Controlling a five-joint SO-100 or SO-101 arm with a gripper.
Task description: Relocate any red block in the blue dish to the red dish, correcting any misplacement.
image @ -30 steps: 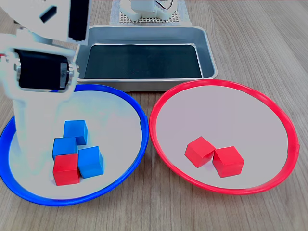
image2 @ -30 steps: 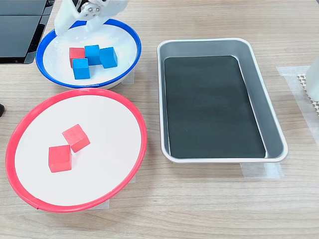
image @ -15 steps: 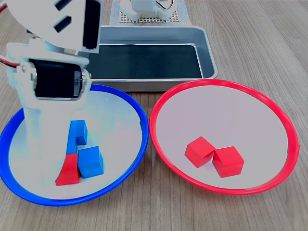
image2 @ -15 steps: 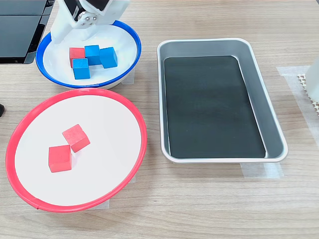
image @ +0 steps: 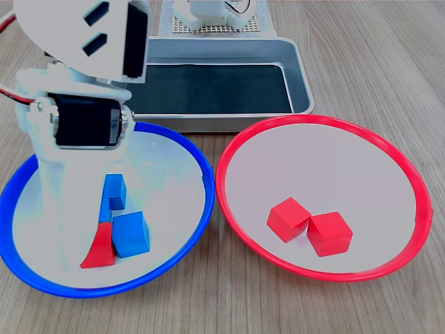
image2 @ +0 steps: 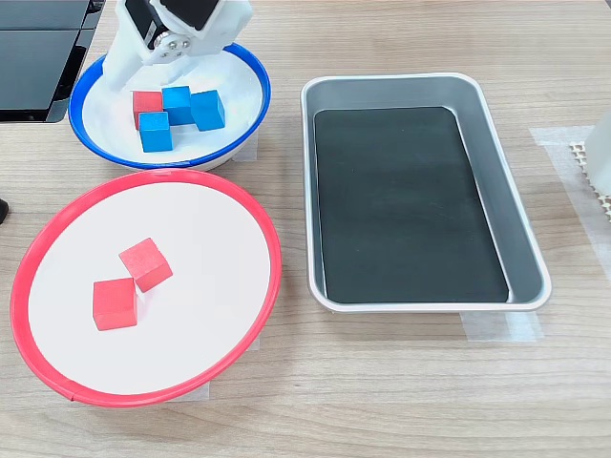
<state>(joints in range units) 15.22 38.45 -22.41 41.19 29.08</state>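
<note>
The red block [image2: 146, 102] lies in the blue dish [image2: 250, 72], touching blue cubes [image2: 191, 105]. The pincer [image2: 143, 74] hangs over it; its spread cannot be told. A clean grasp should straddle only the red block, then carry it to the red dish [image2: 250, 221].

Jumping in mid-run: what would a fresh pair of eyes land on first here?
The white arm looming over the blue dish at the first exterior view's left, hiding part of its cluster: one red block packed against three blue cubes. Next, the red dish holding two red cubes that touch, and the metal tray, with nothing in it.
</note>
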